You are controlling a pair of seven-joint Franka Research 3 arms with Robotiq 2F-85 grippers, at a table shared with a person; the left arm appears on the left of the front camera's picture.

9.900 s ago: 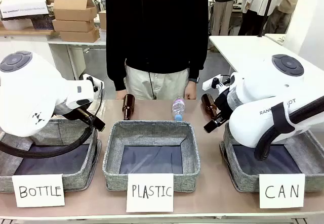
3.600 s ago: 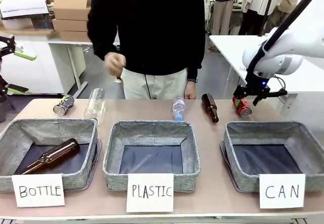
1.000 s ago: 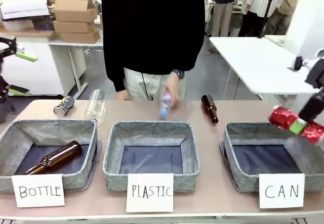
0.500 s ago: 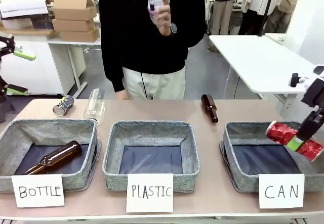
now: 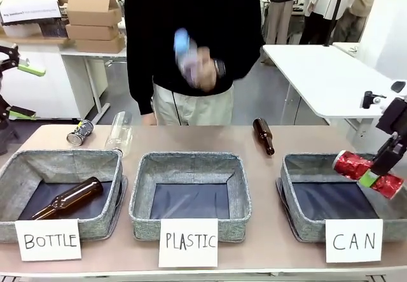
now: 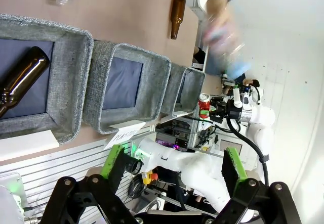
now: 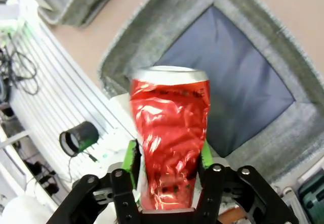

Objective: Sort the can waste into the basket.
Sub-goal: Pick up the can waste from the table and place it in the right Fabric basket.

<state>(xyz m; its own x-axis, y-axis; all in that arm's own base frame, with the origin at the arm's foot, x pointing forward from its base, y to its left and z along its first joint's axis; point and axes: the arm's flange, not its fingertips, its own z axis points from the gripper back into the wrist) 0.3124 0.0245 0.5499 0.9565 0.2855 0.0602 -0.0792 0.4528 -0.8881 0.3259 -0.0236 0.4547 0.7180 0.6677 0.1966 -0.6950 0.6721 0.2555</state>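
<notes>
Three grey baskets (image 5: 63,158) (image 5: 191,159) (image 5: 311,161) are sitting in view, three paper signs (image 5: 48,239) (image 5: 188,242) (image 5: 354,240), two brown glass bottles (image 5: 67,198) (image 5: 264,135), two crushed cans (image 5: 350,164) (image 5: 79,132), two clear plastic bottles (image 5: 119,132) (image 5: 184,56), one blurred.

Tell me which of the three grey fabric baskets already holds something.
The grey woven basket signed BOTTLE, on the robot's left: a brown glass bottle lies in it. The PLASTIC basket and CAN basket show bare dark lining.

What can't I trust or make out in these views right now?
- Person's bottle: motion-blurred, front and left wrist views.
- Silver can with dark print: print too small, front view.
- CAN basket: right end cut by frame edge, front view.
- Red can: base hidden inside right gripper, right wrist view.
</notes>
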